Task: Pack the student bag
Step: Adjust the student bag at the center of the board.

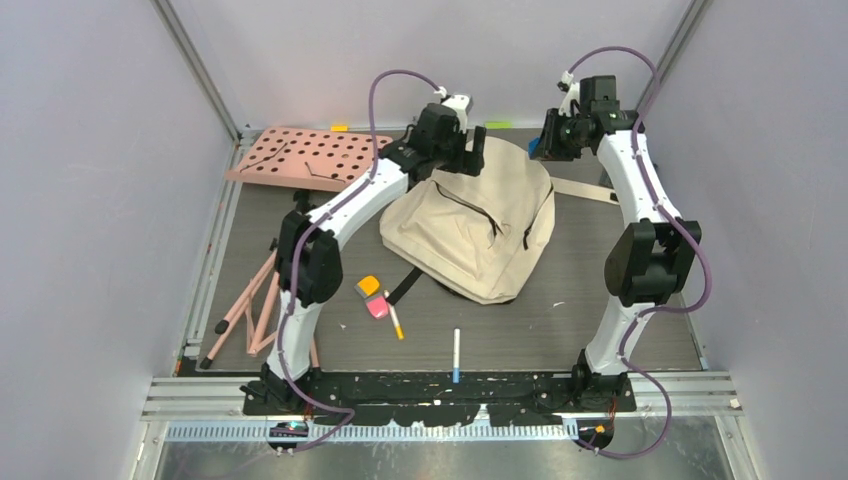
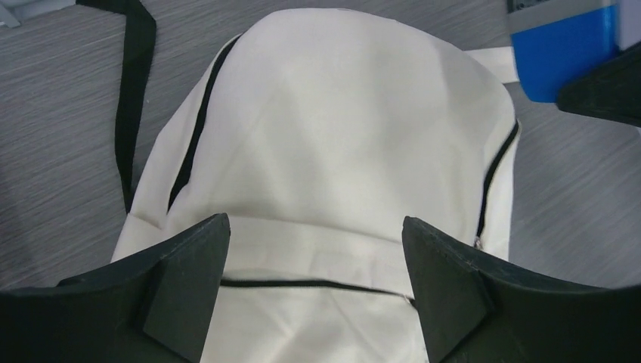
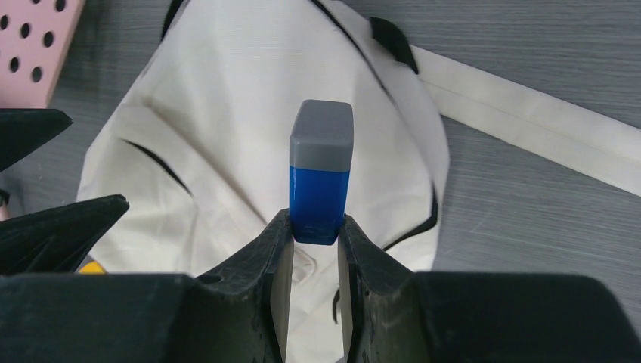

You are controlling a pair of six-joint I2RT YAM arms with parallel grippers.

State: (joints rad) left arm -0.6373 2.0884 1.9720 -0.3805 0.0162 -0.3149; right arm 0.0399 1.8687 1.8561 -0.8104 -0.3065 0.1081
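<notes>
The bag (image 1: 475, 225) is seen lying flat on the grey table (image 1: 600, 330), in the upper middle of the top view, with its black zip lines facing up. A cream strap (image 1: 585, 190) is stretched out from it toward the right.

The left gripper (image 2: 314, 249) is held above the upper end of the bag. Its jaws are spread wide and released, and only cream fabric is seen between them.

The right gripper (image 3: 314, 227) is placed at the upper right of the bag. Its jaws are clenched on the lower end of a blue block with a grey cap (image 3: 320, 178), which is held over the bag's edge.

A pink board with holes (image 1: 305, 155) is laid at the upper left, just beside the bag. Below the bag, toward the lower middle of the top view, an orange and a pink eraser (image 1: 372, 297), a yellow-tipped marker (image 1: 395, 320) and a blue-tipped pen (image 1: 456, 355) are laid on the table, apart from the bag. Pink folding legs (image 1: 250, 310) are seen at the left edge.
</notes>
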